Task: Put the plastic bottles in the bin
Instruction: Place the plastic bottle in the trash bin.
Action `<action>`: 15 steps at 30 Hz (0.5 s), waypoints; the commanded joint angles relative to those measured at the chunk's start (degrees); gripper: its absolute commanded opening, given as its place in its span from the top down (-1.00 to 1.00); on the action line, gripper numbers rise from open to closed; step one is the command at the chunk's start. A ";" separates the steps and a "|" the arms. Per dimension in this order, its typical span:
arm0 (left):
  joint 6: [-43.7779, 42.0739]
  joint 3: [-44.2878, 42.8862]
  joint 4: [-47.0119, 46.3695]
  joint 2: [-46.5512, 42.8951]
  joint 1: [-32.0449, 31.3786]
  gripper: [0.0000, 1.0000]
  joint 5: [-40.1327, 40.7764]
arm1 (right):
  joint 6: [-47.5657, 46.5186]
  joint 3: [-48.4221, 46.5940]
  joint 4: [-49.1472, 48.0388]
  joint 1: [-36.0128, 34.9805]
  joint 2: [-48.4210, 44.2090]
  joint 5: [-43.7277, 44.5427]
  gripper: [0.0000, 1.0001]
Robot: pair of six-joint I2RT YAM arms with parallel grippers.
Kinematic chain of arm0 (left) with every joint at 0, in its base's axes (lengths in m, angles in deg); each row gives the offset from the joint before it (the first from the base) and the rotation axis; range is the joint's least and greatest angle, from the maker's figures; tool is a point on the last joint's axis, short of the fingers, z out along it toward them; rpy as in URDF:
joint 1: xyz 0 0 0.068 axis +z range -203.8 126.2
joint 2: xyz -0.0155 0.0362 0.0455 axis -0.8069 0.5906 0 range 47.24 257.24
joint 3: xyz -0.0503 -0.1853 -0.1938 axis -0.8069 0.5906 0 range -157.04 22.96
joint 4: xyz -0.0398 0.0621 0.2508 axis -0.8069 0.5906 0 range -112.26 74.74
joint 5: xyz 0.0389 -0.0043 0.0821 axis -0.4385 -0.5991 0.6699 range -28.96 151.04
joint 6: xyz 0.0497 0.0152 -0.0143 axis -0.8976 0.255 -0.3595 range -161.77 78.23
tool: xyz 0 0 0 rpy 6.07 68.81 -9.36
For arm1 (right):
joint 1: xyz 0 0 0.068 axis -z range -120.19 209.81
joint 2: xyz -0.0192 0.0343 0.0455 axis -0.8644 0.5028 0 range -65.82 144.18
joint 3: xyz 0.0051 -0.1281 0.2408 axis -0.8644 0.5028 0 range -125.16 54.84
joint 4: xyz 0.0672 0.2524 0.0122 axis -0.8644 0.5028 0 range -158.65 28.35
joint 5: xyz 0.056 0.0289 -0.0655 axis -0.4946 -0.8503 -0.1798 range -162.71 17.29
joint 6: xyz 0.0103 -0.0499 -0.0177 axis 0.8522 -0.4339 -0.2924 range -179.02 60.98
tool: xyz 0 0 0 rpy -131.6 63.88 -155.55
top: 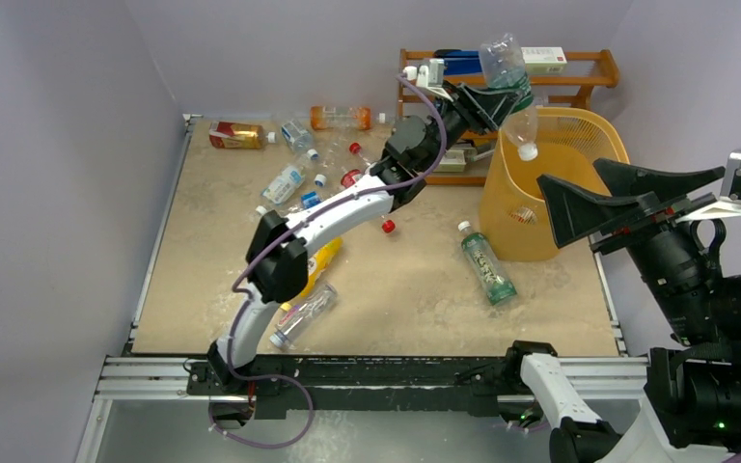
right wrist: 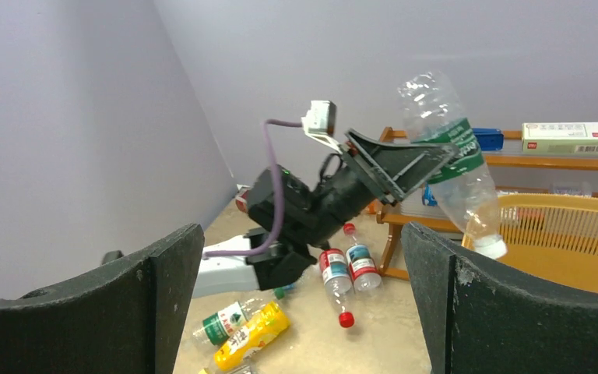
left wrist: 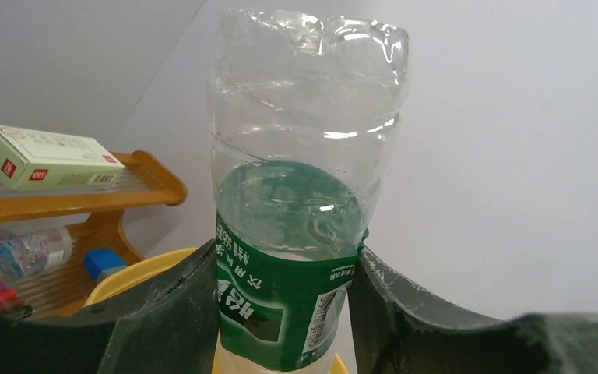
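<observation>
Standing at the far right of the tabletop point(top: 405, 289), the bin point(top: 507, 227) sits just in front of the wooden rack point(top: 598, 68). Above its left rim the left gripper point(top: 504, 98) is clamped on a clear green-labelled bottle point(top: 509, 72), tilted with its white cap down over the opening. The right gripper point(top: 622, 193) hangs raised beside the bin, jaws wide apart and empty. Other bottles lie on the tabletop: a green-labelled one point(top: 487, 265) just beside the bin, a yellow one point(top: 320, 262) under the left arm, and a scattered group point(top: 299, 178) farther left.
</observation>
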 commanded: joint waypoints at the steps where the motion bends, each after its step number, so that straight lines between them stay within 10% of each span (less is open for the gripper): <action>1: 5.20 -10.07 -6.32 6.54 0.87 -0.07 -0.24 | -0.65 0.21 -1.66 -0.26 0.97 -0.79 -1.00; 6: 3.49 -25.58 5.54 15.44 1.10 -0.71 -3.06 | -1.48 2.08 -1.98 -0.27 0.95 -0.45 -1.00; 15: -0.52 -14.71 9.50 5.29 3.19 -0.74 -9.03 | -2.30 7.22 -4.33 -0.26 0.74 -0.68 -1.00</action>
